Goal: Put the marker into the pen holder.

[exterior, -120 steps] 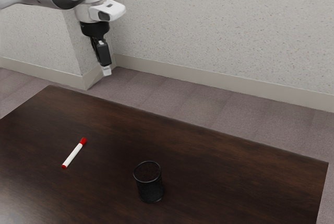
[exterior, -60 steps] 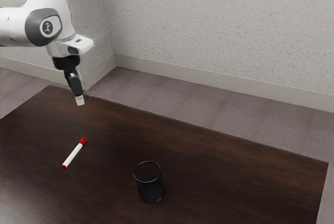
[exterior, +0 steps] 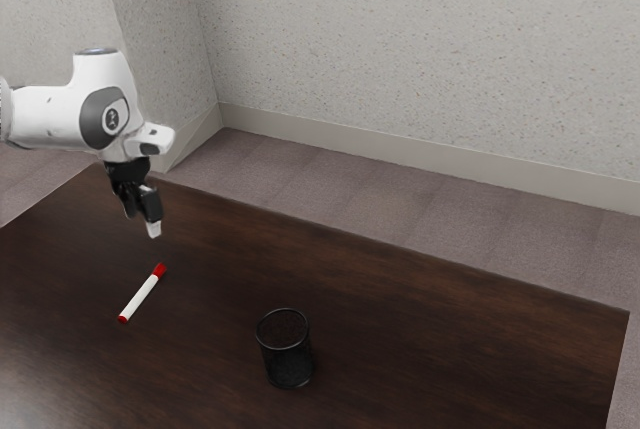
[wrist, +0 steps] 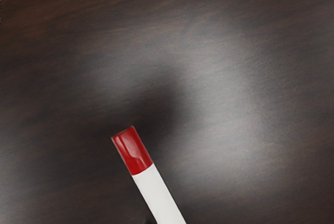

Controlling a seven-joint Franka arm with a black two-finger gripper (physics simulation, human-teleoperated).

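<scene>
While the black pen holder (exterior: pixel 288 359) stands upright nearest the camera, the white marker (exterior: pixel 141 295) lies flat on the dark table (exterior: pixel 430 309), toward the exterior view's left, its long axis slanting, red cap (exterior: pixel 160 270) pointing away and rightward. Above the table near the cap, the gripper (exterior: pixel 143 226) points downward, fingers apart, holding nothing.

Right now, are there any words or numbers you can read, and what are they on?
Round badge on my arm: a small light mark, too small to read.
Marker: no words or numbers on the side I can see.
Pen holder: none that I can see.
Table: none that I can see.
</scene>
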